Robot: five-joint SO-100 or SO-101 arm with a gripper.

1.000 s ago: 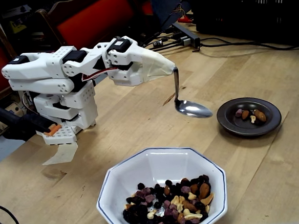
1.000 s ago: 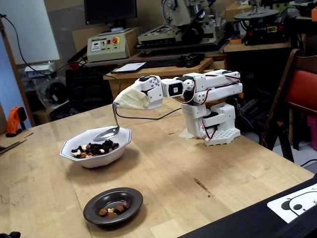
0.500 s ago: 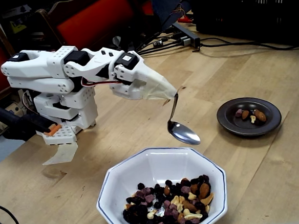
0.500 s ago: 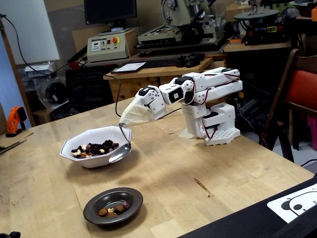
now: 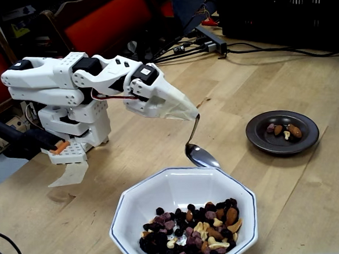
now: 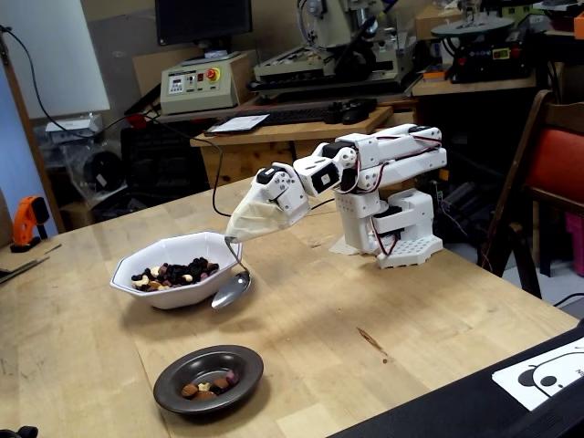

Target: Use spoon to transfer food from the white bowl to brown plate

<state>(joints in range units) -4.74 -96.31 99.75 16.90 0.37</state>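
Pale wooden tabletop (image 6: 365, 301) in a cluttered workshop.
The spoon (image 5: 199, 154) is held in the cloth-wrapped gripper (image 5: 193, 115), its bowl at the white bowl (image 5: 174, 190)'s far rim, frame centre. Food (image 5: 191, 233) is seen there and on the brown plate (image 5: 283, 132), right. A red-buttoned control box (image 6: 193, 84) stands upper left; no writing can be read.

Close bowl-side view, perhaps opposite wider view

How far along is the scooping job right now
Partly done. The brown plate already holds a few nuts. In hand: the end effector, wrapped in tape, holds the spoon, which looks empty and hangs just outside the white bowl's rim, toward the arm. Left: most of the food sits in the bowl, so many scoops remain.
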